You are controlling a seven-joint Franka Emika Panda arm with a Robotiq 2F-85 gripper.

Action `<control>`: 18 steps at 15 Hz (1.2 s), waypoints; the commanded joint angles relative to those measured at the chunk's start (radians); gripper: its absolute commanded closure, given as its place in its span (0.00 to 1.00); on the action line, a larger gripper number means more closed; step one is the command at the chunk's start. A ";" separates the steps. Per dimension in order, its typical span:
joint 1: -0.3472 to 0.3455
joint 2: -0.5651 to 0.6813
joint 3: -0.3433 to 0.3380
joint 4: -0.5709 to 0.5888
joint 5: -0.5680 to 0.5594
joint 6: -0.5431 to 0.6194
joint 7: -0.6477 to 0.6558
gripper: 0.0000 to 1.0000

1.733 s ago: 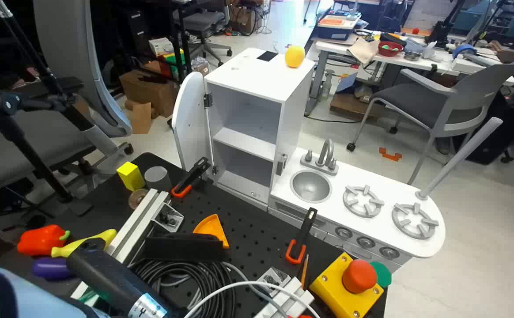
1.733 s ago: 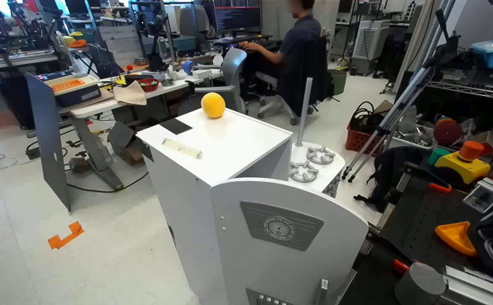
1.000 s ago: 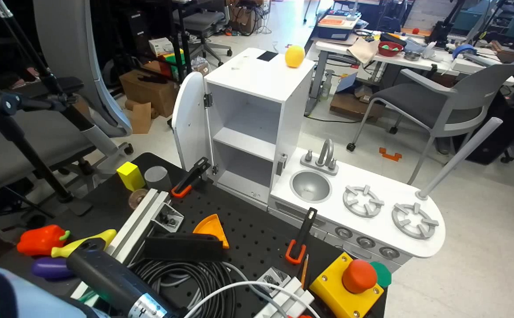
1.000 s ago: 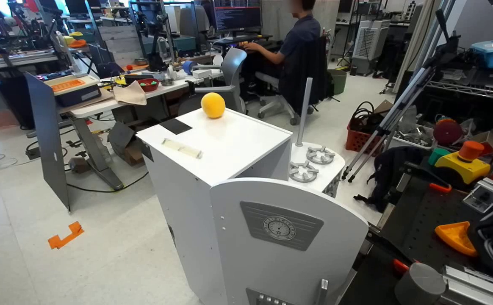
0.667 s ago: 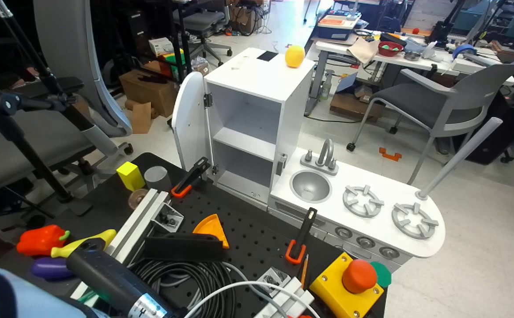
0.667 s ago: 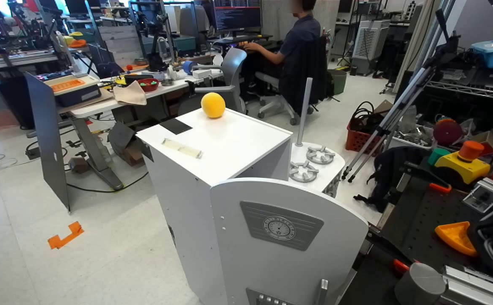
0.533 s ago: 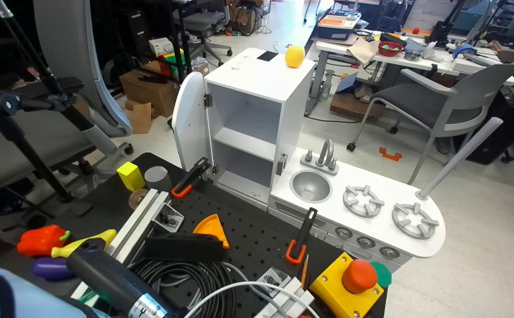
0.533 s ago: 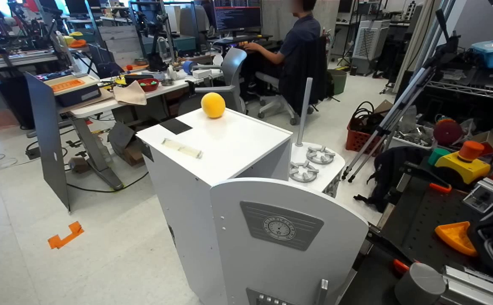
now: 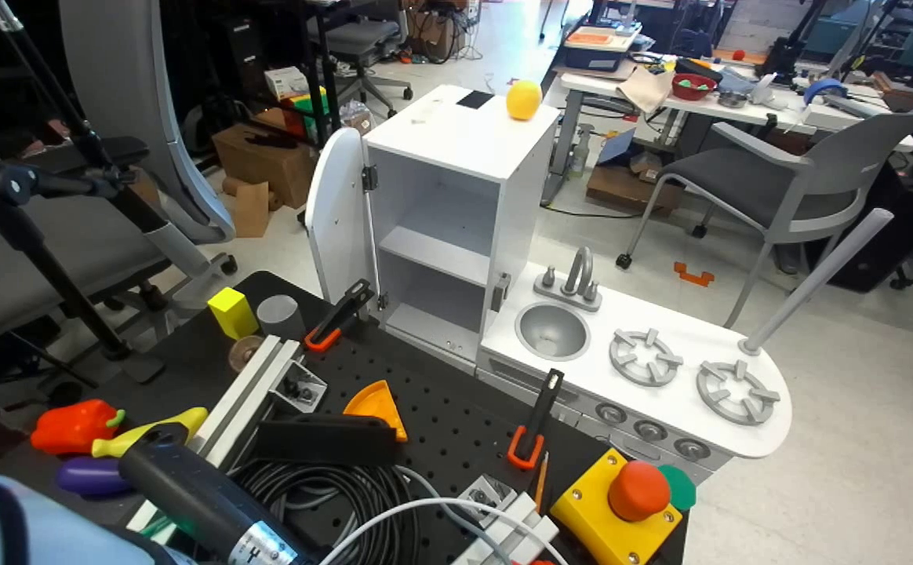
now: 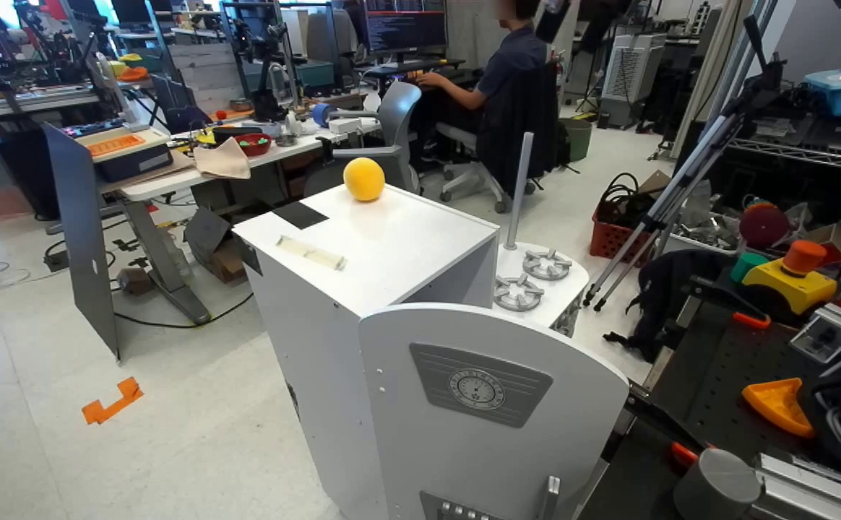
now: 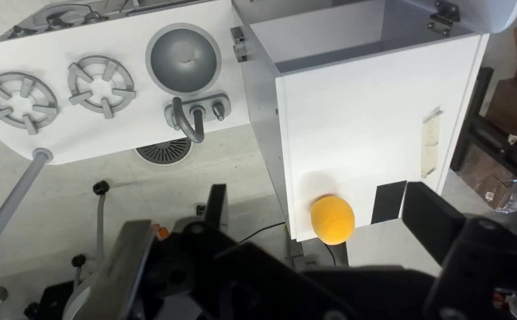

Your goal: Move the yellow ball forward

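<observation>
The yellow ball (image 9: 523, 100) rests on top of the white toy kitchen's tall cabinet (image 9: 456, 133), near its back edge by a black patch. It also shows on the cabinet top in an exterior view (image 10: 364, 180). In the wrist view my gripper (image 11: 315, 194) is wide open, and the yellow ball (image 11: 332, 220) appears between its spread fingers (image 11: 431, 222), touching neither. The gripper looks down from above and seems apart from the ball. A dark blurred shape (image 10: 552, 20) at the top edge of an exterior view may be part of the gripper.
The cabinet door (image 9: 340, 216) stands open. Beside the cabinet is a lower counter with a sink (image 9: 552, 330), faucet (image 9: 580, 271), burners and an upright grey pole (image 9: 817, 282). A black pegboard table (image 9: 441, 400) holds clamps, cables and a red stop button (image 9: 638, 490).
Dark blurred shapes have come in at the top edge of an exterior view, near the seated person. The ball and the toy kitchen have not moved.
</observation>
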 commanded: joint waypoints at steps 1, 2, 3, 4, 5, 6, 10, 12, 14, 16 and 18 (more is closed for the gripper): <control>-0.009 0.225 0.012 0.256 0.087 -0.113 -0.020 0.00; -0.016 0.279 0.022 0.315 0.092 -0.146 -0.008 0.00; -0.023 0.332 0.031 0.375 0.090 -0.175 0.008 0.00; -0.028 0.381 0.039 0.432 0.081 -0.206 0.023 0.00; -0.031 0.430 0.046 0.488 0.069 -0.231 0.042 0.00; -0.033 0.481 0.051 0.546 0.059 -0.255 0.064 0.00; -0.028 0.666 0.064 0.766 0.037 -0.317 0.154 0.00; -0.025 0.754 0.069 0.872 0.039 -0.352 0.200 0.00; -0.021 0.837 0.072 0.976 0.039 -0.393 0.249 0.00; -0.017 0.915 0.072 1.077 0.038 -0.430 0.294 0.00; -0.015 0.990 0.073 1.177 0.038 -0.462 0.330 0.00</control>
